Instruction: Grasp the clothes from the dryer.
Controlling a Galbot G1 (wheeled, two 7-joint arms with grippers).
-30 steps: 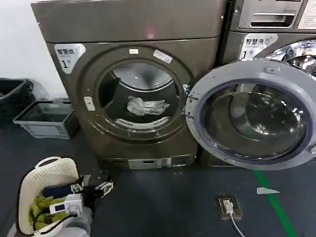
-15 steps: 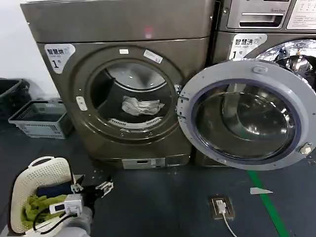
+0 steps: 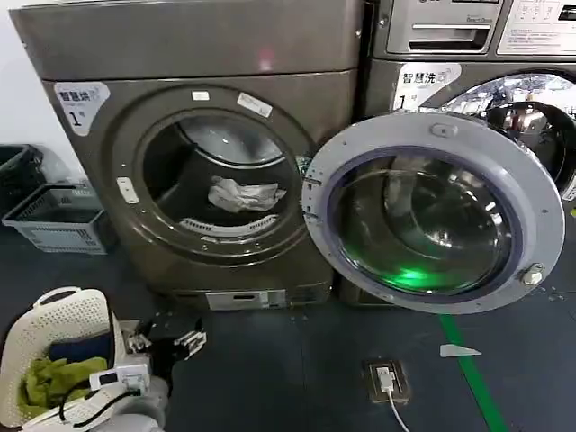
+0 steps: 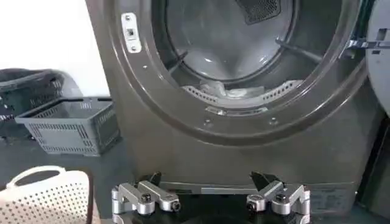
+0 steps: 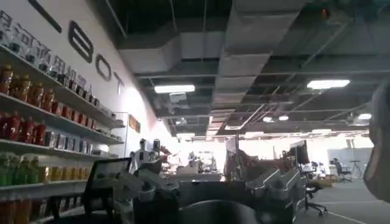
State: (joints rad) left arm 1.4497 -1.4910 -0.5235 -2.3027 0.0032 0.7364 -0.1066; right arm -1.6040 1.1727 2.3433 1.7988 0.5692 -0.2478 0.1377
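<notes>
The bronze-grey dryer stands ahead with its grey-rimmed glass door swung open to the right. The clothes, a small crumpled pale bundle, lie on the drum floor just inside the round mouth. In the left wrist view they peek over the drum lip. My left gripper hangs low in front of the machine's base, well below and short of the mouth, open and empty. My right gripper points up at a room ceiling, its fingers spread with nothing between them.
A white perforated basket holding a yellow-green cloth sits on the floor at the lower left. A grey crate and black bin stand left of the dryer. The silver LG machine is behind the door. A floor socket lies right.
The dryer, its door and the basket have slid leftward in the head view. The left gripper keeps its place low in the view, still open.
</notes>
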